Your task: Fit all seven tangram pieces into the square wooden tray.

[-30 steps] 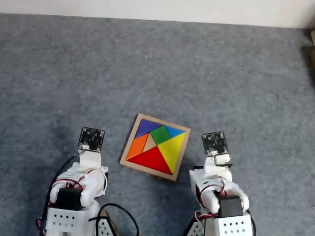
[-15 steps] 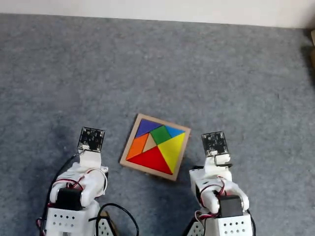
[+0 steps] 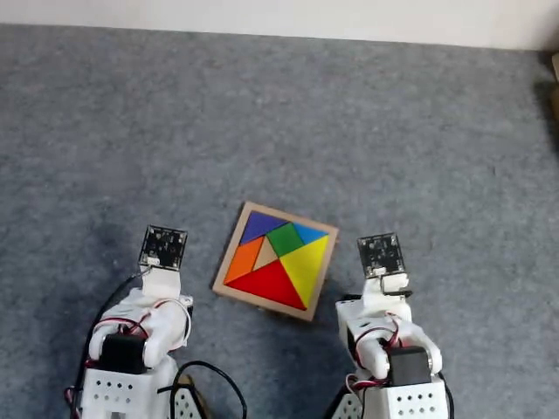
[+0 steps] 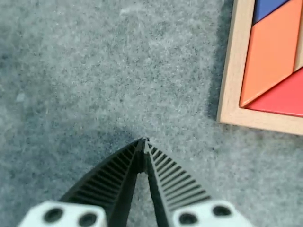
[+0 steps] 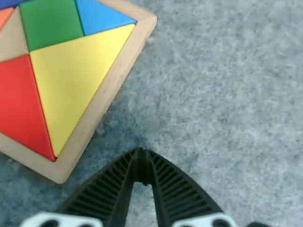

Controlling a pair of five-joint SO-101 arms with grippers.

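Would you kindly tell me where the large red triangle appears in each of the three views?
High view: red triangle along the lower-left edge of the tray.
Left wrist view: red triangle beside the orange piece, near a tray corner.
Right wrist view: red triangle against the yellow triangle.
Shared landmark: the pale wooden rim of the tray.

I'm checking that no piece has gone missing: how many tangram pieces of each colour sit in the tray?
red piece: 1
yellow piece: 1
green piece: 1
blue piece: 1
indigo piece: 1
orange piece: 1
tan piece: 1
Total: 7, all inside the wooden tray.
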